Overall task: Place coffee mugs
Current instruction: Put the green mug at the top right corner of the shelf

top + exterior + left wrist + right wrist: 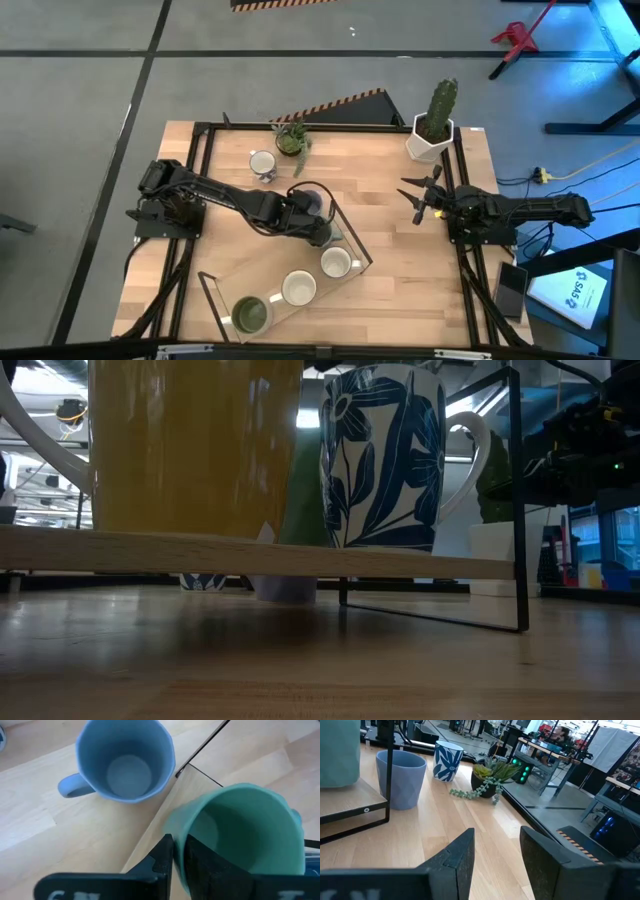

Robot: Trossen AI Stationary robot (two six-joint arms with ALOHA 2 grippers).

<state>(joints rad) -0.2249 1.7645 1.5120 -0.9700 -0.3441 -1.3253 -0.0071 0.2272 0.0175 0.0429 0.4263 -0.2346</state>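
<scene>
My left gripper point(318, 230) is over the far right end of the wooden shelf board point(262, 262), shut on the teal mug point(245, 835). The lavender mug point(125, 760) stands upright on the table just beyond that end. On the board stand two white mugs point(336, 262) point(299, 288) and the olive mug point(250, 313). A third white mug with a blue leaf pattern point(262, 163) stands on the table near the far edge. My right gripper point(418, 197) is open, at the table's right side, holding nothing. My left gripper holds the teal mug by its rim wall point(181, 832), one finger point(202, 865) inside the mug and one point(165, 855) outside. It comes from above. The mug is upright over the board's end point(160, 820); whether its base rests on the board I cannot tell.
The shelf has a thin black wire frame point(352, 232) rising around the board. A small trailing plant point(292, 138) and a white hexagonal cactus pot point(432, 128) stand at the far edge. Bare wood lies between the shelf and my right gripper.
</scene>
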